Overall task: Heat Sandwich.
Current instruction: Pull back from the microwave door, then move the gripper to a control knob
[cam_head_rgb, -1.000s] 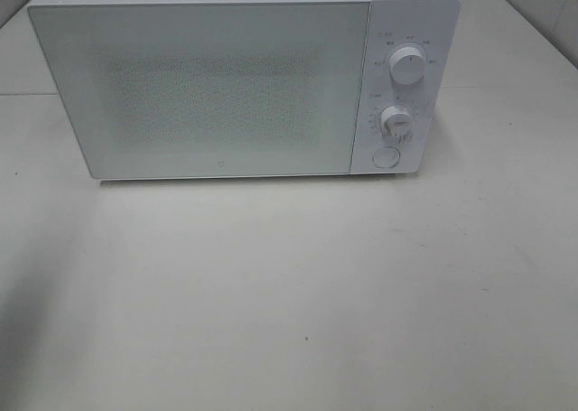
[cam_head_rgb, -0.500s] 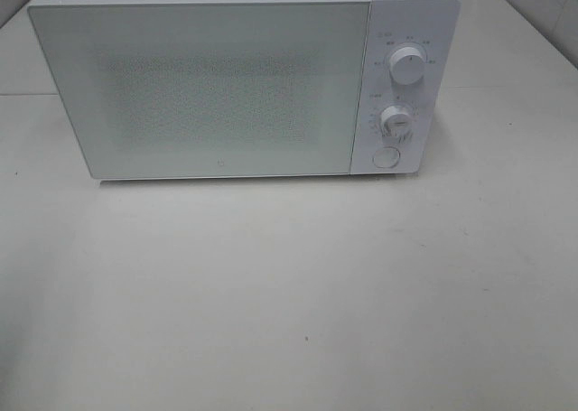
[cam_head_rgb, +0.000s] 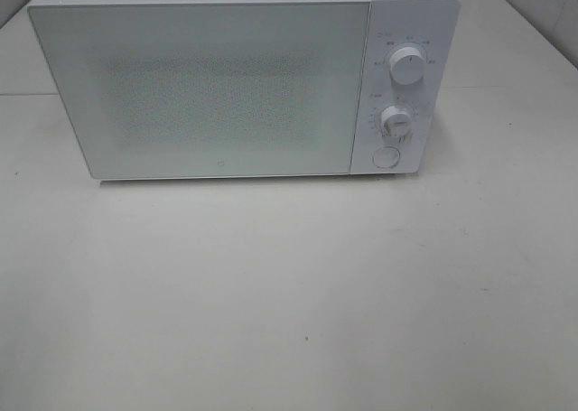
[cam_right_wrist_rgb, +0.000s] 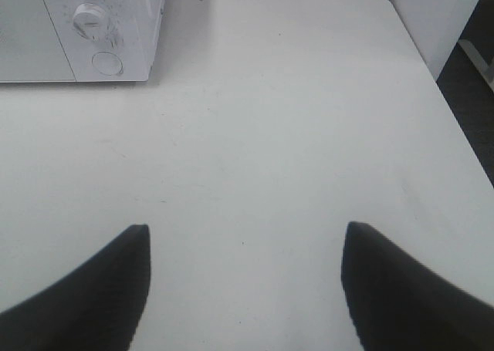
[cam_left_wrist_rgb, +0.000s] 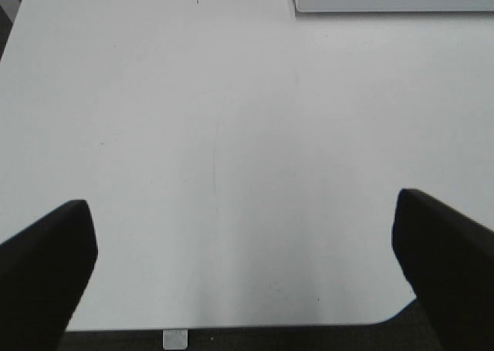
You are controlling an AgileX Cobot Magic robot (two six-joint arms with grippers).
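A pale, bare counter (cam_head_rgb: 289, 303) fills the lower half of the exterior view. A white microwave (cam_head_rgb: 226, 86) sits across the upper part of the frame with its frosted door (cam_head_rgb: 199, 90) shut. Its control panel is at the upper right: an upper dial (cam_head_rgb: 408, 68), a lower dial (cam_head_rgb: 396, 120) and a round button (cam_head_rgb: 386, 157) beneath them.

The sandwich shows in no view. It is not on the visible counter, and the frosted door hides whether it is inside.

Neither arm reaches into the exterior view. The left end effector (cam_left_wrist_rgb: 241, 208) is spread wide and grasps nothing, with only counter between its fingers. The right end effector (cam_right_wrist_rgb: 245, 229) is also released and empty, and the microwave's panel shows in its wrist view.

The right arm probably acts next, on that panel. If the sandwich is inside, the lower dial is likely the timer. The jaws should narrow first, straddle the knob squarely and turn it without pushing the microwave back. If the door has to open instead, one fingertip should press the centre of the round button.
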